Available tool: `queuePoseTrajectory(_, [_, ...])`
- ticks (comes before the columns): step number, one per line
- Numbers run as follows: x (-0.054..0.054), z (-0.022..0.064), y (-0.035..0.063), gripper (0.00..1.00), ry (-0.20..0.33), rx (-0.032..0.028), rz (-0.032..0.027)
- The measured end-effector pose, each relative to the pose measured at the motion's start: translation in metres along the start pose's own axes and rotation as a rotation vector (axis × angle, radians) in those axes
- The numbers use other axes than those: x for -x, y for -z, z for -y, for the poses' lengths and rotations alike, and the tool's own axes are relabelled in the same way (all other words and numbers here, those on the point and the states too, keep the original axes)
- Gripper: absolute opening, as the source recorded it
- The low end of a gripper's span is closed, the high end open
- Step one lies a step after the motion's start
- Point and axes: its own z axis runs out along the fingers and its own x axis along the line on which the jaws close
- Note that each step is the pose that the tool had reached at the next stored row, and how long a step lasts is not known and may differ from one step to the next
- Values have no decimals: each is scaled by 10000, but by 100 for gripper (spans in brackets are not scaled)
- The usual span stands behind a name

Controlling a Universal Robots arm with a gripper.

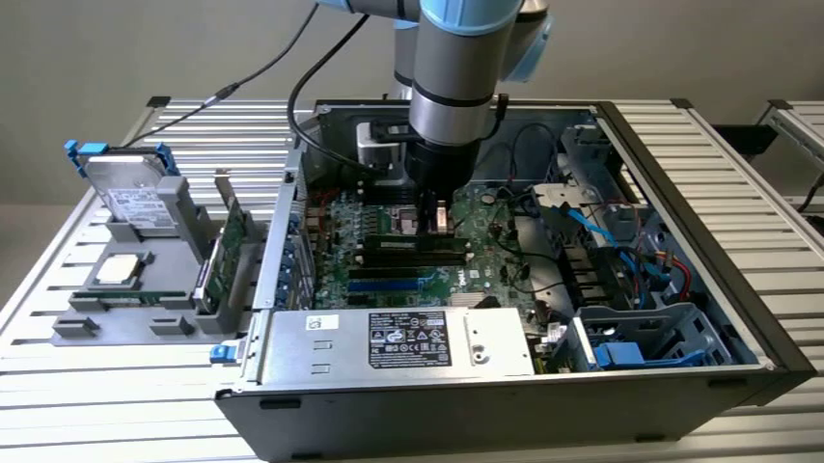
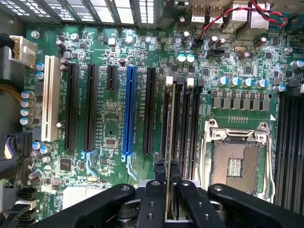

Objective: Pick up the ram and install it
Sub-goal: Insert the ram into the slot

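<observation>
While the gripper (image 2: 168, 167) is pinching the ram (image 2: 170, 123), black slots (image 2: 191, 128) are crowding both jaws; the stick is showing thin, edge-on.

Robot at work: the single arm (image 1: 466, 29) enters the exterior view at twelve o'clock and hangs straight down, its grey wrist (image 1: 451, 121) vertical. The black gripper (image 1: 435, 214) points downward just toward twelve o'clock of centre, its two fingers (image 2: 160, 192) nearly together, pinched on the edge-on ram (image 2: 169, 142).
</observation>
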Motion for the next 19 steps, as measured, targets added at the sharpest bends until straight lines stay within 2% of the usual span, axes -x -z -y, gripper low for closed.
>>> queuePoseTrajectory(4, [1, -21, -25, 15, 0, -96, -5])
queuePoseTrajectory(7, [2, -52, -43, 15, 5, -219, -13])
queuePoseTrajectory(8, [2, -54, -44, 15, 6, -240, -16])
queuePoseTrajectory(19, [2, -52, -85, 15, 18, -373, -29])
